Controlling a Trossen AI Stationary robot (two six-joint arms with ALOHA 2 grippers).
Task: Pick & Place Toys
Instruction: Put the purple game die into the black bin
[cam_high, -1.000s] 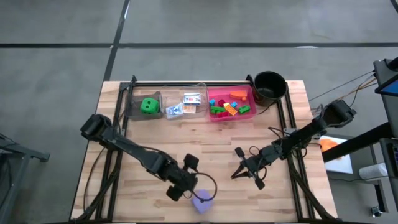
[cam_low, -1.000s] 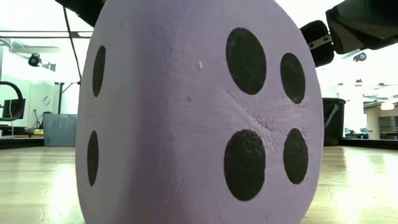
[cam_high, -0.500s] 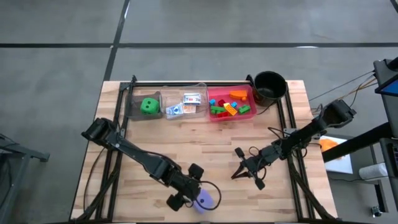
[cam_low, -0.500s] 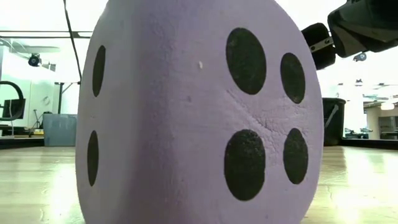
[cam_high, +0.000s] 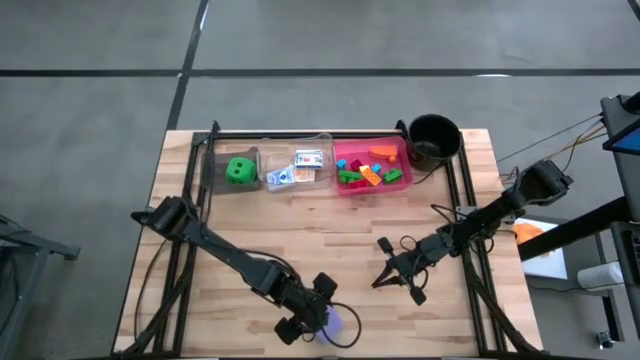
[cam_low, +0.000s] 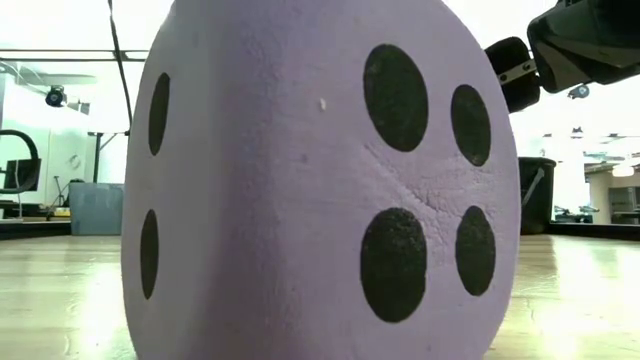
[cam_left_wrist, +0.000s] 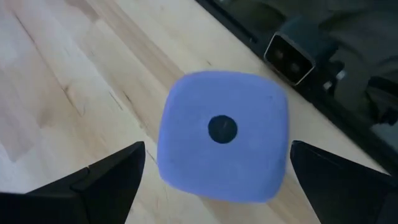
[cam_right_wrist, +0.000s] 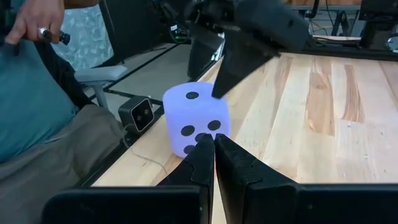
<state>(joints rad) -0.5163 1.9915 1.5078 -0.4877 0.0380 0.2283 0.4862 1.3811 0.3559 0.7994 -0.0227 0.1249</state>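
Note:
The purple die (cam_high: 337, 323) rests on its bottom face on the table near the front edge, its one-dot face up. It fills the low view (cam_low: 320, 180). My left gripper (cam_high: 318, 310) hangs over it, open. In the left wrist view its fingers (cam_left_wrist: 112, 174) stand on either side of the die (cam_left_wrist: 221, 143) with gaps between. My right gripper (cam_high: 377, 281) is shut and empty at mid-table right, pointing at the die (cam_right_wrist: 196, 118). A green die (cam_high: 238, 171) lies in the grey tray, cards (cam_high: 300, 167) in the clear tray, and bricks (cam_high: 368, 170) in the pink tray.
The three trays stand in a row along the far edge, with a round black pot (cam_high: 433, 138) at the far right corner. A small camera (cam_left_wrist: 292, 53) sits just past the front edge by the die. A person (cam_right_wrist: 37, 93) sits beyond that edge.
My left gripper has moved toward the table's near edge and a little to the right, coming over the purple die. The die has stayed where it was. My right arm has kept still.

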